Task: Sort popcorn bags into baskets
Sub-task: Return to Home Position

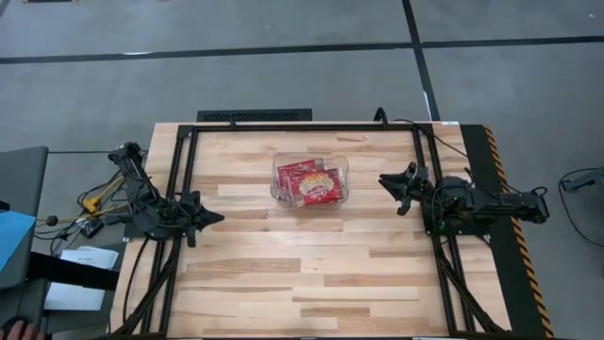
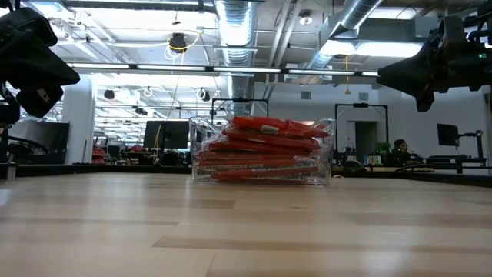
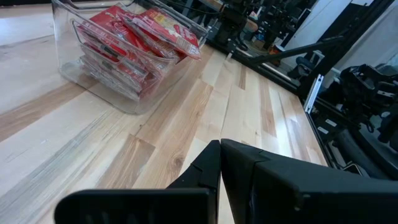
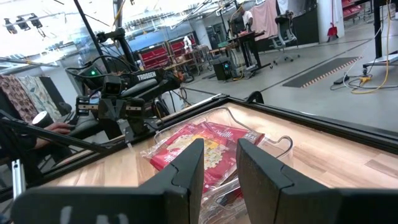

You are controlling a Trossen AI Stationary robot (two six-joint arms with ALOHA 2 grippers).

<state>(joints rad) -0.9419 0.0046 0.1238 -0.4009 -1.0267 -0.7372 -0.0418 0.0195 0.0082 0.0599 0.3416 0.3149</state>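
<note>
The clear plastic bin (image 1: 276,181) stands a little beyond the table's middle. Several red popcorn bags (image 1: 311,181) lie stacked flat inside it, the top ones showing yellow popcorn pictures (image 4: 199,149). In the low view the stack (image 2: 261,150) reaches the bin's rim. My left gripper (image 1: 219,215) is shut and hovers above the table, left of the bin and nearer the front. My right gripper (image 1: 389,187) is open and hovers right of the bin, pointing at it. Neither touches anything. No bag lies on the bare table.
A black frame (image 1: 302,126) runs round the wooden table's edges. Bare wood (image 1: 302,274) stretches between the bin and the near edge. Cables and papers (image 1: 85,264) lie off the table's left side. In the right wrist view the left arm (image 4: 124,102) shows beyond the bin.
</note>
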